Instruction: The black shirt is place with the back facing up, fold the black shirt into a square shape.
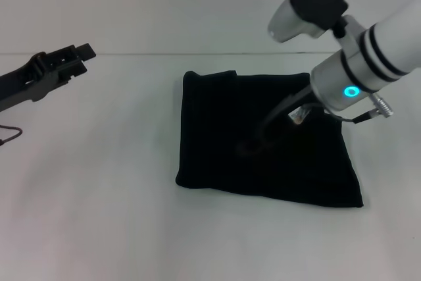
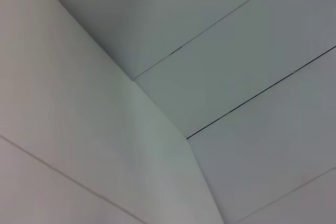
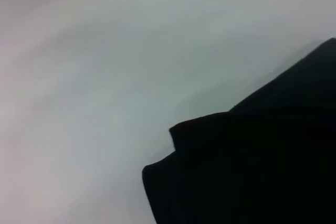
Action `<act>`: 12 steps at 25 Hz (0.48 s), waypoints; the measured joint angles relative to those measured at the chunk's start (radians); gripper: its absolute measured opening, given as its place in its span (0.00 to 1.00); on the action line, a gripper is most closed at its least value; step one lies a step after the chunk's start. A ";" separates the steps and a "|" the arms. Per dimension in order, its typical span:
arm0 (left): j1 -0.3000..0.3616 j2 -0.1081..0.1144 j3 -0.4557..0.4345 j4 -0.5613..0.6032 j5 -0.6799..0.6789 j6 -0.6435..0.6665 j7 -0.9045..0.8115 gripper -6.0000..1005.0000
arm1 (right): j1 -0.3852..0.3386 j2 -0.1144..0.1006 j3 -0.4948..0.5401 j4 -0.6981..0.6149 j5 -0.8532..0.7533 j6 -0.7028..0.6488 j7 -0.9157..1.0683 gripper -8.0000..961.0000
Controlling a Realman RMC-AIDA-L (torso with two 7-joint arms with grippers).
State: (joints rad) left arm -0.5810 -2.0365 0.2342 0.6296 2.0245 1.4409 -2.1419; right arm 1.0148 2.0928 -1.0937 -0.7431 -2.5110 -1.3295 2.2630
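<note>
Black fabric fills the middle of the white table [image 1: 99, 215]: the black shirt [image 1: 217, 143] lies flat, folded into a roughly square block, its far edge nearly straight and its near edge slanting down toward the robot's right. At the far left corner of the shirt a small folded flap stands slightly proud of the rest.

Over the shirt's right half hangs the right arm, a white tube with black bands and a glowing blue ring. The right gripper [image 1: 253, 144] reaches down from it to the middle of the shirt, dark against dark cloth, so I cannot tell whether its fingers are spread or pressed together, nor whether they touch the fabric. A short cable and a small connector hang just beside the arm's wrist, above the shirt.

Well away from the shirt, on its left side, the left gripper [image 1: 79, 54] is held above bare table, pointing toward the shirt's far edge. The view does not settle how its black fingers are set, so I cannot tell its state for sure.

The right wrist view shows a corner of the shirt [image 3: 252, 171] resting on the table [image 3: 105, 77], with a stepped edge where one layer of cloth lies over another. The left wrist view shows only pale flat panels with thin dark seams.
</note>
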 joint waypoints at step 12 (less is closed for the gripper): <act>-0.019 0.001 0.003 -0.014 -0.006 -0.039 -0.003 0.54 | -0.008 0.005 -0.118 0.022 0.072 0.065 -0.005 0.73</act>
State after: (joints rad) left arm -0.6003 -2.0360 0.2370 0.6153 2.0186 1.4015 -2.1445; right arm 1.0072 2.0982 -1.2113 -0.7206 -2.4394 -1.2641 2.2577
